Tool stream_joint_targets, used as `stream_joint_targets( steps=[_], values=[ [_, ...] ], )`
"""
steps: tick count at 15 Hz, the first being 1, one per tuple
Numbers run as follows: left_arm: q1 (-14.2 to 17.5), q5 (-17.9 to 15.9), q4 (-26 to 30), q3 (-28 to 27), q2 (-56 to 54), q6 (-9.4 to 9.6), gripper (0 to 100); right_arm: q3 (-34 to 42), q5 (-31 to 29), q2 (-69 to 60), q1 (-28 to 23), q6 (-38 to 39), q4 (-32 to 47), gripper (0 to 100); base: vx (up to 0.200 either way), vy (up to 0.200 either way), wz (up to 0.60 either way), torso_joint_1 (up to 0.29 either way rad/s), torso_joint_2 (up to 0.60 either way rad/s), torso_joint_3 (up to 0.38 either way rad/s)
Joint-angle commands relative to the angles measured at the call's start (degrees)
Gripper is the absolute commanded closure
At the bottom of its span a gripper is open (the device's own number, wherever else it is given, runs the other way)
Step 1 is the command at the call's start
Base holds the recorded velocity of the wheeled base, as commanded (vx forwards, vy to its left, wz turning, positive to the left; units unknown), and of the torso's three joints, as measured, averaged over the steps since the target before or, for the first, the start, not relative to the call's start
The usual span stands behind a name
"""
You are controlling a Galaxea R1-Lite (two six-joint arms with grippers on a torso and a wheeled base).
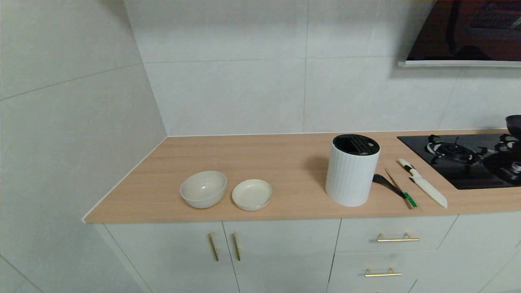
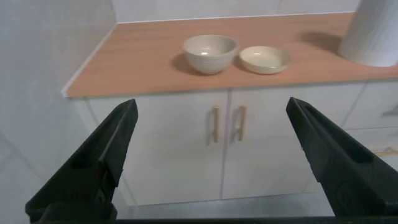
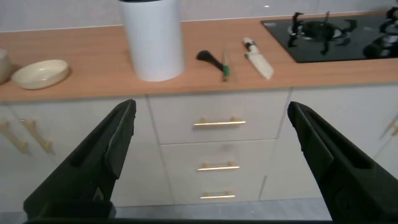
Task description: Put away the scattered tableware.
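Nearest are the two grippers, both before the cabinet front and below the counter's edge. The left gripper (image 2: 211,103) has its dark jaws spread wide with nothing between them, facing the double doors (image 1: 281,256) with brass handles. The right gripper (image 3: 211,104) is likewise released and empty, facing the stack of drawers (image 1: 397,239) to the right.

On the wooden counter (image 1: 264,156), toward the left and near the front edge, a pale bowl (image 1: 203,189) stands upright. A shallow cream dish (image 1: 252,194) lies just beside it on its right. Well apart to the right stands a white ribbed holder (image 1: 352,169) with a black slotted top. Just right of the holder a black spoon (image 1: 388,185) lies flat, crossed by wooden chopsticks (image 1: 392,178) with a green near end. A white knife (image 1: 425,185) lies right of those, near a black gas hob (image 1: 460,160) at the far right
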Motion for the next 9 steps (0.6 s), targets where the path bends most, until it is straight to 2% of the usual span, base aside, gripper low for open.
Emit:
stream_joint_targets(
  steps=[1,9],
  values=[
    [0.01,-0.02,0.0,0.01,0.0,0.01,0,0.01,-0.02,-0.02,0.01,0.0,-0.01,0,0.0,0.2,0.0,0.007,0.01,-0.002],
    [0.01,-0.02,0.0,0.01,0.0,0.01,0,0.01,-0.02,-0.02,0.01,0.0,-0.01,0,0.0,0.2,0.0,0.002,0.0,0.003]
  ],
)
